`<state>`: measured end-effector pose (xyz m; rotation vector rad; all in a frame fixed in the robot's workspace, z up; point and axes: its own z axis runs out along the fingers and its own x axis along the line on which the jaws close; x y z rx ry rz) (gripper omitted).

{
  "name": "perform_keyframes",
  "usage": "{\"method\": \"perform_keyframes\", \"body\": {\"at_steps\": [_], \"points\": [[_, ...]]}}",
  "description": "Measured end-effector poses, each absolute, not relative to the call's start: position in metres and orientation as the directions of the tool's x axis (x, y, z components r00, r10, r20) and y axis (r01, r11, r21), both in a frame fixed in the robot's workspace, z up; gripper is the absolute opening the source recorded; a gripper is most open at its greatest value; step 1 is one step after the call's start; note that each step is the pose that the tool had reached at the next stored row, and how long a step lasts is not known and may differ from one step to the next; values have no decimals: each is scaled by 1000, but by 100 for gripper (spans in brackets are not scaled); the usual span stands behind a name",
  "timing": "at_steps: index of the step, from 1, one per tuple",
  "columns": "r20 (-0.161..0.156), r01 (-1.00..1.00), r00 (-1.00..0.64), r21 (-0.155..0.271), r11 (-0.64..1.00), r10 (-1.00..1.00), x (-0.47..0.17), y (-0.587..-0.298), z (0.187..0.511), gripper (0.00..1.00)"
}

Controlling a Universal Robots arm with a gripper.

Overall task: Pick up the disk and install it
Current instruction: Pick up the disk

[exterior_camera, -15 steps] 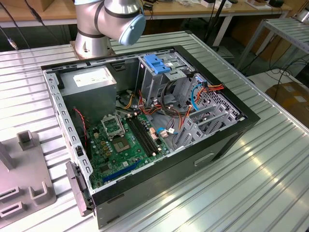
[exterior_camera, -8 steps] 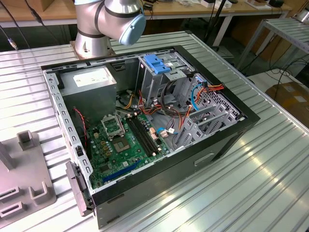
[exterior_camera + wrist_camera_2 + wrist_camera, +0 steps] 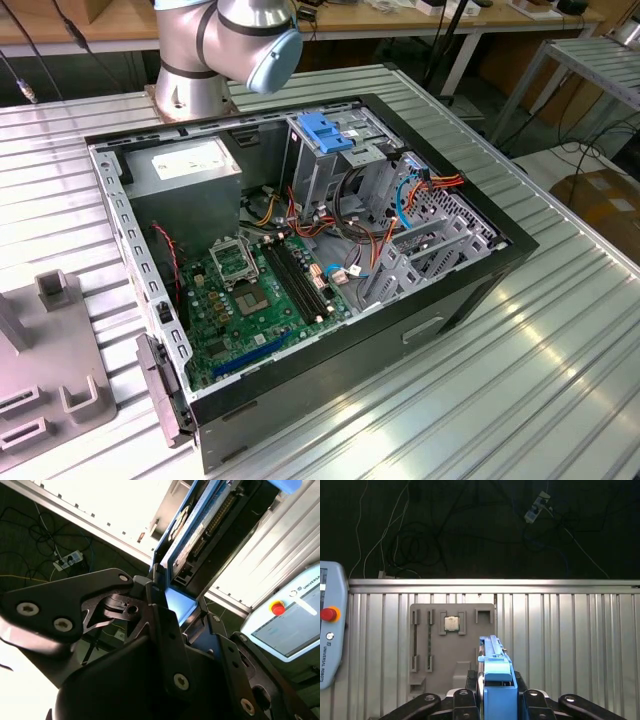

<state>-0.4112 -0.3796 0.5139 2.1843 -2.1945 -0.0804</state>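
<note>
The gripper (image 3: 497,692) is clamped on the disk (image 3: 492,652), pinching one blue-railed end; the remainder projects unsupported. Beyond it lie the grey fixture plate (image 3: 452,650) and the ribbed table (image 3: 570,640). Hazard: the overhanging disk may pivot or slip between the fingers, so that its rails enter the computer case (image 3: 440,320) skewed.

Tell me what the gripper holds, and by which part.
The gripper holds the disk on edge, clamped at its blue-tabbed end.
</note>
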Motion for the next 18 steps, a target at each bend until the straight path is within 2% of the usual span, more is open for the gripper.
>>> {"method": "perform_keyframes", "body": {"at_steps": [18], "points": [[-5,-998,-5,68,4,-1000,-393,-380,514,37]]}}
